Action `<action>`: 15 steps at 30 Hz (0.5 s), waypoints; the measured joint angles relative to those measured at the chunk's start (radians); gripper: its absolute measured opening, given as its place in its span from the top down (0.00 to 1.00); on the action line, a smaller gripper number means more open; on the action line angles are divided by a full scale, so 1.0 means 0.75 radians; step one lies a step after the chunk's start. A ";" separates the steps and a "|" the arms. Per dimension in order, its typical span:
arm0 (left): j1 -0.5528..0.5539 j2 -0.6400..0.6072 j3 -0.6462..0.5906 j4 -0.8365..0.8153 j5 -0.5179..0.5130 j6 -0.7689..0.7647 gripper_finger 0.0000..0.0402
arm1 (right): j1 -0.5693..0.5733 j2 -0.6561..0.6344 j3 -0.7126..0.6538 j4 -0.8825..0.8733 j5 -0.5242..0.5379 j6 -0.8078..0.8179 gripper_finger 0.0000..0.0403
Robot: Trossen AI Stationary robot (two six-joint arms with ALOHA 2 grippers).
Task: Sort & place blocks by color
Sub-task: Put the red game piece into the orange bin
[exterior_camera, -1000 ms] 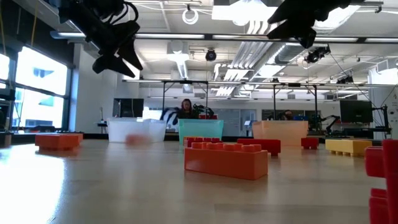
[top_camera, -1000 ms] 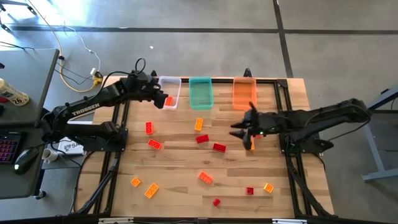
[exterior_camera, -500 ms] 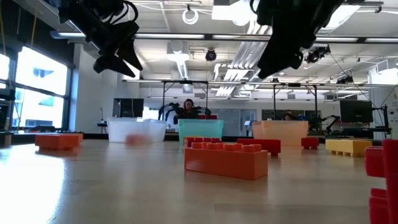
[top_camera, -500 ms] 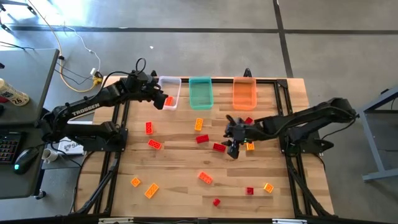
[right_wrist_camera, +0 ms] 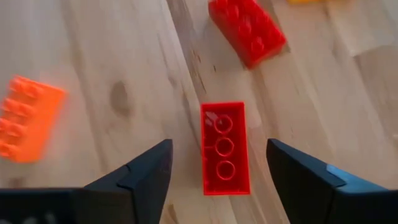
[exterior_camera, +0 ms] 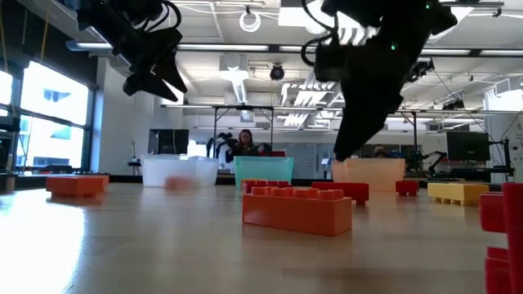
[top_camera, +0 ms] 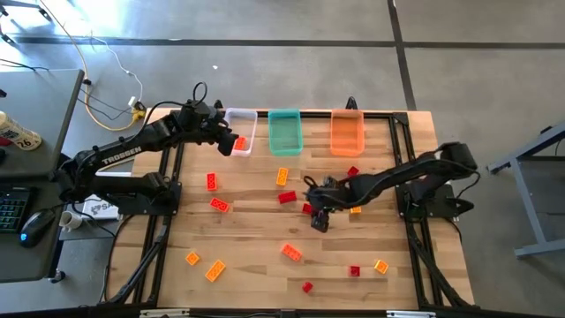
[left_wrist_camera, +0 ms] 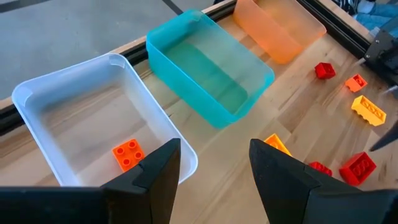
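Swinging in from the orange bin, your right tool has spread wide over a red block on the desk. Your left tool hangs part-open and empty by the clear bin; a red pick looks next

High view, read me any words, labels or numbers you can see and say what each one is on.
"TROSSEN": white letters on the left arm.
Label on the white item on the side desk: too small to read.
Blocks and bins: no writing shows.
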 joint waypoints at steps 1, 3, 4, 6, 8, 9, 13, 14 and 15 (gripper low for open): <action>0.000 0.000 0.000 -0.002 0.000 0.000 0.55 | 0.000 0.020 0.000 -0.004 0.006 -0.001 0.38; 0.000 0.000 0.000 -0.006 0.000 0.001 0.55 | 0.000 0.053 0.000 0.001 0.008 -0.001 0.38; 0.000 0.000 0.000 -0.008 0.000 0.010 0.55 | 0.000 0.067 0.000 0.003 0.007 0.000 0.38; 0.000 0.000 0.000 -0.016 0.000 0.022 0.55 | 0.000 0.092 0.000 0.003 0.009 0.004 0.38; 0.000 0.001 0.000 -0.027 0.000 0.023 0.55 | 0.000 0.112 0.000 0.004 0.019 0.003 0.38; 0.000 0.001 0.000 -0.030 0.000 0.023 0.55 | 0.000 0.120 0.000 0.004 0.019 0.002 0.38; 0.000 0.001 0.000 -0.037 0.000 0.035 0.55 | 0.000 0.157 0.000 0.005 0.017 0.009 0.38; 0.000 0.001 0.000 -0.038 0.001 0.035 0.55 | 0.000 0.165 0.000 0.008 0.007 0.009 0.38; 0.000 0.001 0.000 -0.040 0.000 0.035 0.55 | 0.000 0.172 0.000 0.005 0.004 0.009 0.39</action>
